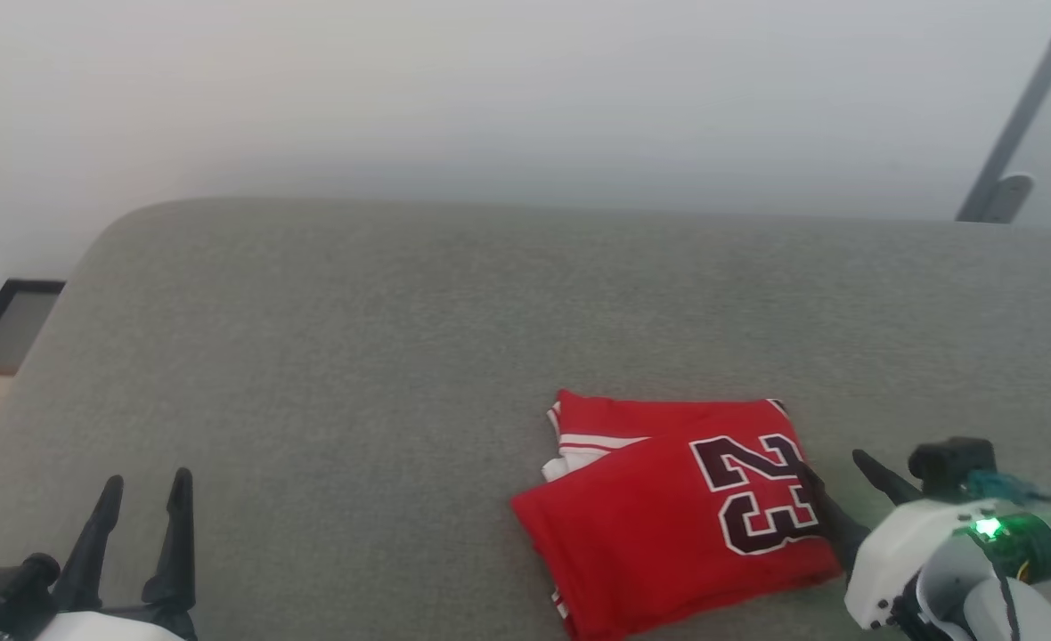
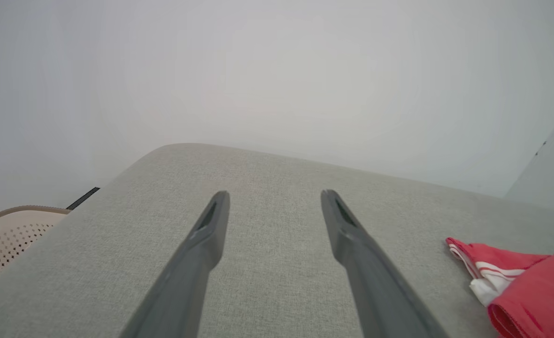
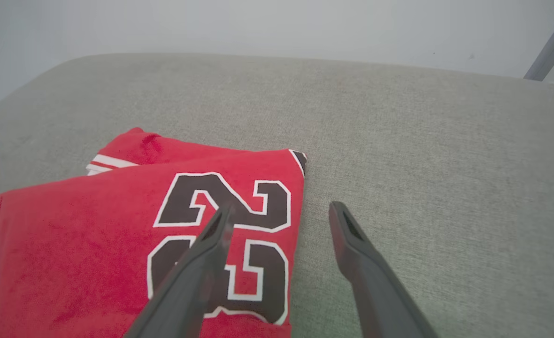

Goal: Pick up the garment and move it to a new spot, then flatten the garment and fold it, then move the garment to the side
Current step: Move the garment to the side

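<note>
Down at the near edge of the grey cushion (image 1: pixel 401 356), the left gripper (image 1: pixel 148 481) hangs with fingers spread and nothing between them, well apart from the garment (image 1: pixel 668 499), likely parked because the fold looks finished. To its right, the right gripper (image 3: pixel 279 210) is likewise spread and empty, one finger over the "23" print (image 1: pixel 753 494), the other over bare cushion, straddling the garment's right edge, probably lining up a pinch to shift it aside. Beyond, cushion runs to a pale wall (image 1: pixel 525 89).

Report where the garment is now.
In the head view the garment lies folded on the grey cushion, right of centre near the bottom edge; the right gripper is at its right edge, one finger over its print.
</note>
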{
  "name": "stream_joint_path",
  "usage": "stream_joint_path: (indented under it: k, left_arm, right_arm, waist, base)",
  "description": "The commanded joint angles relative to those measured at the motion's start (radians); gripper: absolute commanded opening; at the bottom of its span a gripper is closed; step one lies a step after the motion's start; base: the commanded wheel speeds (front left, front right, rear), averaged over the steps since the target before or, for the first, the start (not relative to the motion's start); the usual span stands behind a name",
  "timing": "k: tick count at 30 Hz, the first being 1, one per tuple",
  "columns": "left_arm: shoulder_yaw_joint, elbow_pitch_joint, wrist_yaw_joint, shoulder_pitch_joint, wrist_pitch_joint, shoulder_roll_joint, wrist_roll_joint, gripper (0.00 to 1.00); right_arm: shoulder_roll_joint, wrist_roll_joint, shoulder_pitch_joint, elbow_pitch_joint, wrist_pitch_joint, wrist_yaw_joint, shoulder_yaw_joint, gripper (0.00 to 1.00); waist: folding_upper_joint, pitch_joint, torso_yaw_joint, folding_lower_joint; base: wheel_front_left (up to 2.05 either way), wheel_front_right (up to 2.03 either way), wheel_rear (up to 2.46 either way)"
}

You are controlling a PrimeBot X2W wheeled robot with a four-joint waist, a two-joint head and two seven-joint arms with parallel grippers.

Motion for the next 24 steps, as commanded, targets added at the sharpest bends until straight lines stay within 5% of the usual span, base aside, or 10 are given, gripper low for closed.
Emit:
stream_joint_path:
  k: [1, 21, 23, 24]
  left_arm:
    - [-0.007, 0.002, -0.003, -0.004, -0.004, -0.002, -0.004, 1.0]
    - [-0.062, 0.025, -0.003, -0.067, -0.004, -0.015, -0.012, 1.0]
    - [-0.064, 0.026, -0.003, -0.074, -0.004, -0.018, -0.011, 1.0]
    - [-0.066, 0.026, -0.003, -0.076, -0.004, -0.019, -0.011, 1.0]
  right_arm:
    - [-0.006, 0.009, -0.029, 0.021, 0.037, -0.001, 0.013, 1.0]
    - [-0.03, 0.1, -0.193, 0.208, 0.569, -0.001, 0.075, 1.0]
    - [-0.03, 0.107, -0.203, 0.196, 0.601, 0.0, 0.08, 0.0]
    - [-0.033, 0.105, -0.209, 0.194, 0.619, 0.0, 0.08, 0.0]
  waist:
    - [-0.0001, 0.018, 0.027, 0.0]
    - [-0.0001, 0.1, 0.126, 0.0]
    - [-0.0001, 0.106, 0.129, 0.0]
    - [-0.0001, 0.109, 0.13, 0.0]
  base:
    - [0.0, 0.0, 0.0]
    - [0.0, 0.0, 0.0]
    - [0.0, 0.0, 0.0]
    - [0.0, 0.0, 0.0]
